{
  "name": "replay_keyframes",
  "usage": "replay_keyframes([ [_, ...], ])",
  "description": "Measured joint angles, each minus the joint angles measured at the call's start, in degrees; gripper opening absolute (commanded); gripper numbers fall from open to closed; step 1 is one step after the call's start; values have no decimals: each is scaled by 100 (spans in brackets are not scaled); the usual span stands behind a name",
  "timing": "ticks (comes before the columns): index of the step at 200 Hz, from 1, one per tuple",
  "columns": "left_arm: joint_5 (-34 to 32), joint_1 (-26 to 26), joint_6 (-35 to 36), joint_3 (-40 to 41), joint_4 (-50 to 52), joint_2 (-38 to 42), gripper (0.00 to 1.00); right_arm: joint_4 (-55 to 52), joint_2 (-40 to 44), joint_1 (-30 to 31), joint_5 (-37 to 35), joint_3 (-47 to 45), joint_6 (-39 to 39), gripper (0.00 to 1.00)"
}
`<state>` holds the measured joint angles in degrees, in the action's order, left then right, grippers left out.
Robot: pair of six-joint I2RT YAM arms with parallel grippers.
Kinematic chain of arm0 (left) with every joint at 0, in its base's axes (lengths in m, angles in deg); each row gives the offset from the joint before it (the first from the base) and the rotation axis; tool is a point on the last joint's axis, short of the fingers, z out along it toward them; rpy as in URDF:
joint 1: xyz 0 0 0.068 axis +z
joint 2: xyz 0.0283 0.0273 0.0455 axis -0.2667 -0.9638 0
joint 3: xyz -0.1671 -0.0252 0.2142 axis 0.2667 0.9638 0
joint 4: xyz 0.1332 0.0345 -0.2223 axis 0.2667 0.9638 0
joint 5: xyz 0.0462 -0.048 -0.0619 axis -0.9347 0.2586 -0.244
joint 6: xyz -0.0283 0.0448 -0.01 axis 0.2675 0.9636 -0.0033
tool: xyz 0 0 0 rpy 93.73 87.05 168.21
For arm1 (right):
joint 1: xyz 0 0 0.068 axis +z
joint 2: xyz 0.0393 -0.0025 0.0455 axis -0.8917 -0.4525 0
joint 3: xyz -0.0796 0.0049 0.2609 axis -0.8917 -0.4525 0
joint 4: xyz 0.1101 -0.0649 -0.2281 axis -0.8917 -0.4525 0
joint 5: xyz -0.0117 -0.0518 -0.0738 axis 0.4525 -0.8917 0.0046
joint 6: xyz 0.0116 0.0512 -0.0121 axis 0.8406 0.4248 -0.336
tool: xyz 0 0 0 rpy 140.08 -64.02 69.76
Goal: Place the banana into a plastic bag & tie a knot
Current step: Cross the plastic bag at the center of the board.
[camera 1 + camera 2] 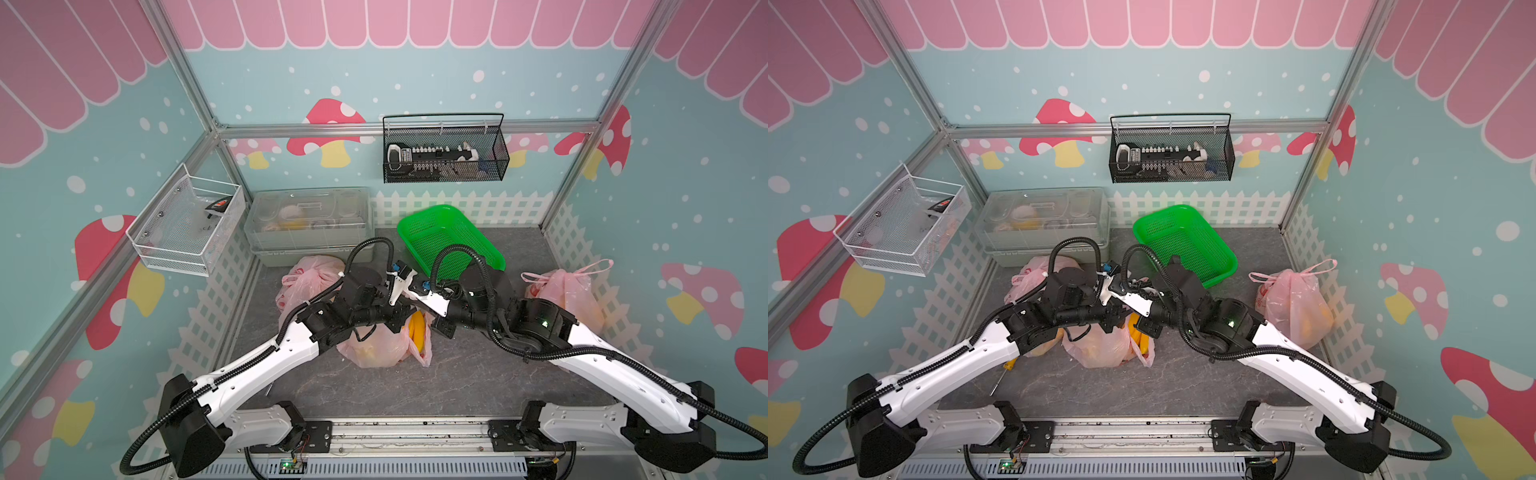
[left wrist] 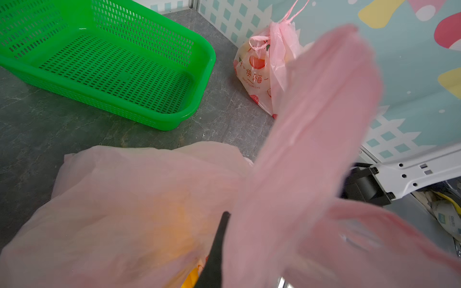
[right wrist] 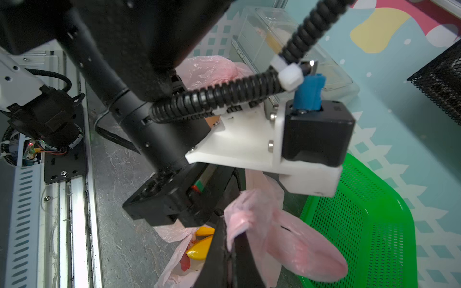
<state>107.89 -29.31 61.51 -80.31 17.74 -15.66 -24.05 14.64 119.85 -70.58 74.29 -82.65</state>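
Inspecting from the grey surface [image 1: 457, 374] inward: the plastic bag [image 1: 374, 351] sits mid-surface under both wrists, with the banana [image 3: 201, 246] inside and showing at the open mouth. Your left tool [image 2: 219, 251] is clenched on one handle strip [image 2: 311, 119], and your right tool [image 3: 230, 251] on the other handle [image 3: 299, 239]. Judgement: the film is limp, slippery and tear-prone, and the load is light. Hold the handles near their ends, never the body.
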Motion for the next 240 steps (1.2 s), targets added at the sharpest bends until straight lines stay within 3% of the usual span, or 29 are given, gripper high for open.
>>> replay_keyframes([
  [75, 514, 2, 249, 448, -251, 323, 15, -7, 0, 0, 151, -114, -57, 0],
  [123, 516, 42, 267, 809, -426, 774, 21, 7, 2, 0, 116, -210, -105, 0],
  [197, 573, 92, 249, 905, -721, 859, 33, 24, -85, 70, 380, -214, -109, 0],
  [240, 361, 0, 271, 1456, -1222, 1252, 39, 149, -313, 74, 363, -214, 76, 0],
])
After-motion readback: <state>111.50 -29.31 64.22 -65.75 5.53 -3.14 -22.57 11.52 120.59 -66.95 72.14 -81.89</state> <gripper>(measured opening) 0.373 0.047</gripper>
